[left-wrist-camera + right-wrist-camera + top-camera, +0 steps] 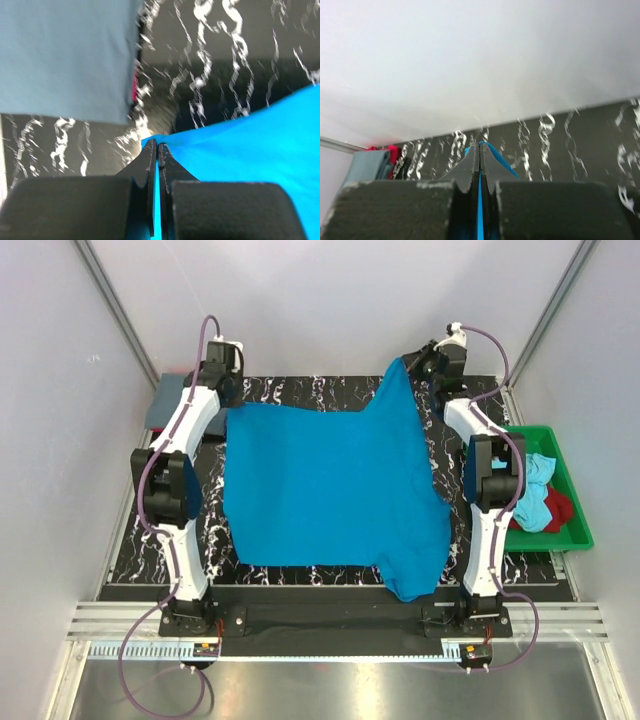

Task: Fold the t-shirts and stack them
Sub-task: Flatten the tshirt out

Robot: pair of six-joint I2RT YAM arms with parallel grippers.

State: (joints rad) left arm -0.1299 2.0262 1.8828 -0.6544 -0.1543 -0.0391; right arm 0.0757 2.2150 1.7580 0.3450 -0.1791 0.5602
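Observation:
A bright turquoise-blue t-shirt (pixel 330 490) lies spread over the black marbled mat (pixel 300 390). My left gripper (pixel 228 390) is shut on its far left corner, seen in the left wrist view (pixel 158 146) with blue cloth (pixel 250 150) between the fingers. My right gripper (pixel 418 364) is shut on the far right corner and holds it raised above the mat; the right wrist view (pixel 480 145) shows blue cloth pinched between its fingers. A folded slate grey-blue t-shirt (pixel 166 400) lies at the far left, also in the left wrist view (pixel 65 55).
A green tray (pixel 570 510) at the right holds light aqua (pixel 535 490) and red (pixel 560 508) t-shirts. Red cloth (pixel 391 150) shows under the grey-blue shirt (pixel 367 165). White walls enclose the table.

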